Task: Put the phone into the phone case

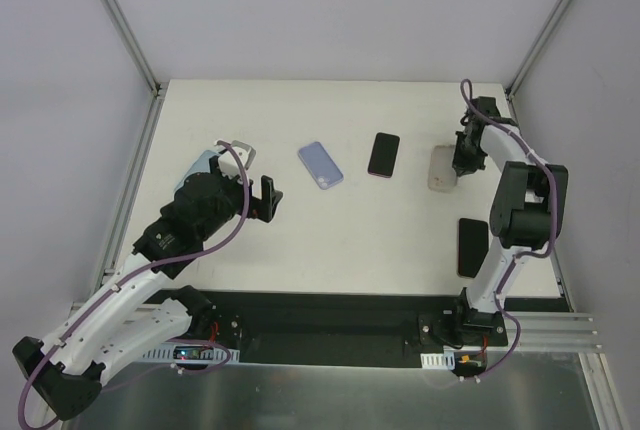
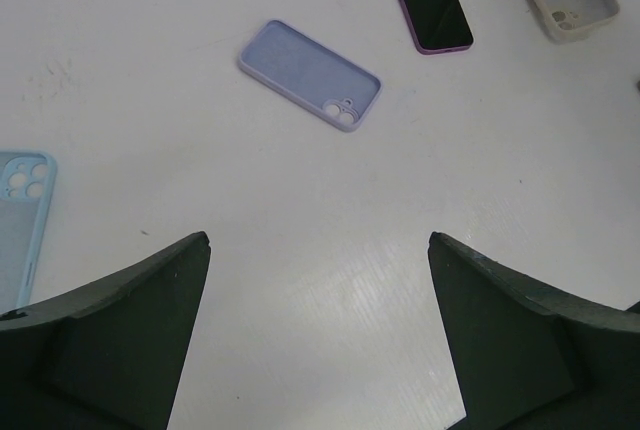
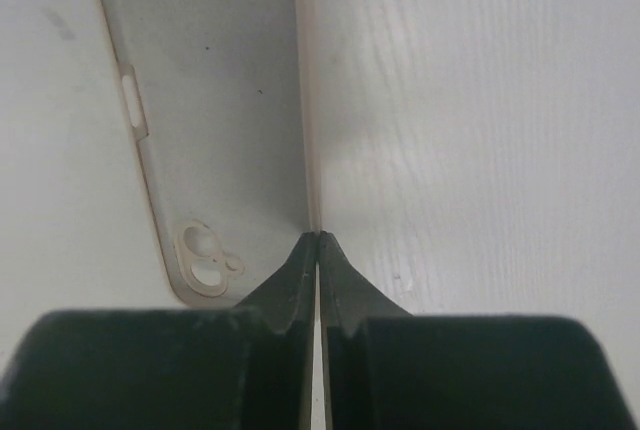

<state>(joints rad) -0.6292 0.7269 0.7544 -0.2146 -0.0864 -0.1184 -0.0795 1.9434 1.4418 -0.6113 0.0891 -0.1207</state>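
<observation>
- A white table (image 1: pixel 350 240), matte and faintly scuffed.
- A lilac case (image 1: pixel 320 165), lying flat at an angle near the table's middle, open side up, its camera cutout toward the near edge.
- A light blue case (image 2: pixel 20 220), flat at the left.
- Pale enclosure walls (image 1: pixel 330 10) with a metal post (image 1: pixel 120 20) at each far corner.

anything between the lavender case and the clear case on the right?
Just the black phone, lying flat and apart from both the lavender case and the clear case. The top view shows it, and so does the left wrist view.
</observation>
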